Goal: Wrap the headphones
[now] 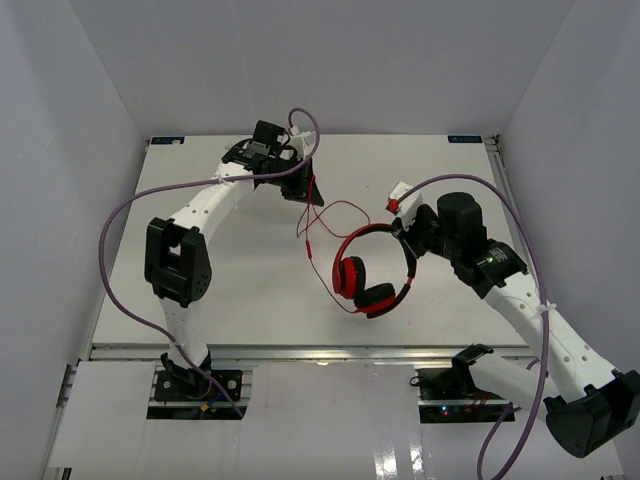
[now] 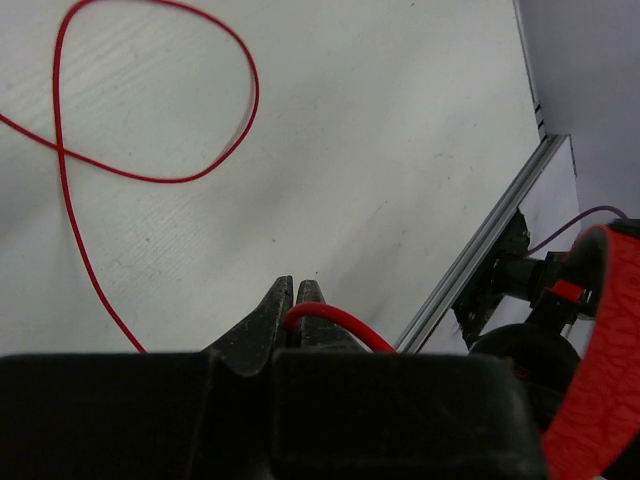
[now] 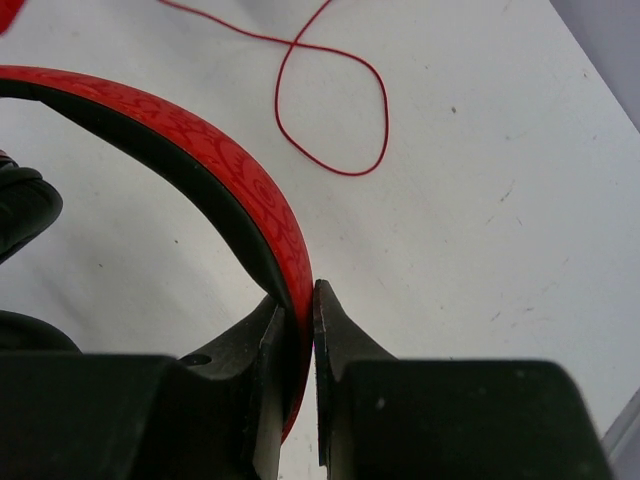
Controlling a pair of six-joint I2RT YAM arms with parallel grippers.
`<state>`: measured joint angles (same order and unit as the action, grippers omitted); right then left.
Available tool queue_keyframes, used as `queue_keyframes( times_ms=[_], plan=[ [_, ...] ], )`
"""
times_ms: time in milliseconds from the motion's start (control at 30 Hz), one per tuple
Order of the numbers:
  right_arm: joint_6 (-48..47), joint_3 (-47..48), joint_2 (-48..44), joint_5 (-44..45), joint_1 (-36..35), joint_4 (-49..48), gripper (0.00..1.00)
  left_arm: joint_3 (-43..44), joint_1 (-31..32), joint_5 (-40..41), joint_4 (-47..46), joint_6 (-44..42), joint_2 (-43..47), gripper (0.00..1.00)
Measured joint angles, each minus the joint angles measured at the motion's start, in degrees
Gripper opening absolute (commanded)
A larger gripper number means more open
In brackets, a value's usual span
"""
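Headphones are held up above the white table just right of centre, ear cups point(image 1: 350, 277) toward 6 o'clock. Right gripper point(image 3: 298, 300) is clamping the red headband point(image 3: 200, 150) at its 2 o'clock side. Left gripper point(image 2: 296, 292), at 11 o'clock, is pinching the thin red cable point(image 2: 345, 316).

headphones point(image 3: 200, 160) band patterned, textured plastic; table point(image 3: 480, 200) matt white, faintly grained.

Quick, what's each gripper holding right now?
Left gripper: shut on the cable.
Right gripper: shut on the headband.
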<state>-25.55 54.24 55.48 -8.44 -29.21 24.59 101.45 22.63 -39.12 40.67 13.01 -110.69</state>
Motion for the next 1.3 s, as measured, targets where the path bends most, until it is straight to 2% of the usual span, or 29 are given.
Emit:
queue_keyframes(
  times_ms=[233, 433, 600, 1000, 1300],
  plan=[
    [2.7, 2.9, -0.4, -6.6, -0.4, -2.3, 0.08, -0.4, 0.6, 2.4, 4.9, -0.1, -5.0, 0.00],
    [0.5, 2.9, 0.3, -7.5, -6.6, -2.8, 0.08, 8.5, 0.8, 2.2, 5.9, 1.5, -9.9, 0.00],
    [-3.3, 0.4, 3.0, -0.3, -10.8, -3.9, 0.08, 11.5, 1.1, 2.0, 5.6, 2.5, -10.2, 0.00],
    [-8.4, -3.5, 9.3, 21.0, -12.4, -7.3, 0.08, 11.0, 1.7, 2.1, 6.2, 3.0, -8.5, 0.00],
    [-9.7, -3.5, 10.8, 29.2, -12.4, -11.8, 0.08, 9.6, 2.1, 2.3, 7.1, 2.9, -4.5, 0.00]
  ],
)
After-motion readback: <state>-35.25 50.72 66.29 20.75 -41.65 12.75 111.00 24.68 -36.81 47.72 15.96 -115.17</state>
